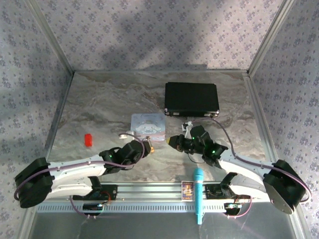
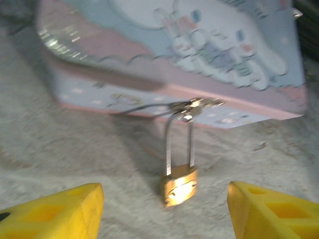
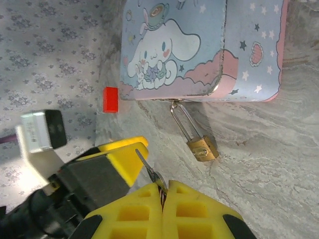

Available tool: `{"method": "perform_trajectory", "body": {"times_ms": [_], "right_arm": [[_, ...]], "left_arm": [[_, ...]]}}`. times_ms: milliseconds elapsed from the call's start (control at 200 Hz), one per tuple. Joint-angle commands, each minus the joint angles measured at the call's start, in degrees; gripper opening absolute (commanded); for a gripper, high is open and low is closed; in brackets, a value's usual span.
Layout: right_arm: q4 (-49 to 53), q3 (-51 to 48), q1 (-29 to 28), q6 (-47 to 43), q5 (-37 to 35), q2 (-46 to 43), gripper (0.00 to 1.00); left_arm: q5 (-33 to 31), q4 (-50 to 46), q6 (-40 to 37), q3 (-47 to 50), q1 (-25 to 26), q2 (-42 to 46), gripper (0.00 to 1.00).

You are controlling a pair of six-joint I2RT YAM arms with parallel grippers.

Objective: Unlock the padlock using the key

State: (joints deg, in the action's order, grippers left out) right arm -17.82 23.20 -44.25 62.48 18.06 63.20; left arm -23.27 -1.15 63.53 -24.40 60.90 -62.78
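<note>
The padlock [image 2: 179, 185] lies on the marble-patterned table [image 2: 75, 149] at the cartoon tin's [image 2: 164, 45] 6 o'clock edge, near the table's centre. Its thin shackle is looped through the tin's hasp [image 2: 197, 103].

Your left arm [image 1: 84, 167] lies low, stretched from its base at 7 o'clock toward 2 o'clock. Your left gripper [image 2: 164, 216] has its jaws apart: one yellow finger [image 2: 60, 211] sits at the padlock's 8 o'clock and the other at its 4 o'clock, neither touching it.

Your right arm [image 1: 239, 162] reaches in from 4 o'clock with the wrist bent. Your right gripper [image 3: 163, 193] points toward 9 o'clock and is clamped on the key [image 3: 149, 169]. The key's blade sticks out near the padlock without touching it.

The tin's lid shows a white long-eared cartoon character among stars. The small card [image 1: 187, 189] on the near rail is too small to read.
</note>
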Motion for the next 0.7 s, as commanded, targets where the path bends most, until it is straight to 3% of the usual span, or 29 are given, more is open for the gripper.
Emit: {"method": "perform_trajectory", "body": {"times_ms": [0, 305, 440, 695], "right_arm": [[-0.9, 1.6, -0.6, -0.6, 0.8, 1.2, 0.0], [-0.7, 1.2, -0.8, -0.4, 0.8, 2.0, 0.0], [-0.7, 0.8, -0.9, -0.4, 0.7, 2.3, 0.0], [-0.5, -0.2, -0.8, -0.3, 0.3, 2.8, 0.0]], "left_arm": [[1.7, 4.8, -1.1, -1.0, -1.4, -3.7, 0.63], [3.5, 10.5, -1.4, -4.5, -2.6, -15.6, 0.62], [2.2, 8.5, -0.7, -6.9, -2.8, -19.9, 0.5], [2.0, 5.7, -0.9, -10.1, -2.8, -25.5, 0.49]]}}
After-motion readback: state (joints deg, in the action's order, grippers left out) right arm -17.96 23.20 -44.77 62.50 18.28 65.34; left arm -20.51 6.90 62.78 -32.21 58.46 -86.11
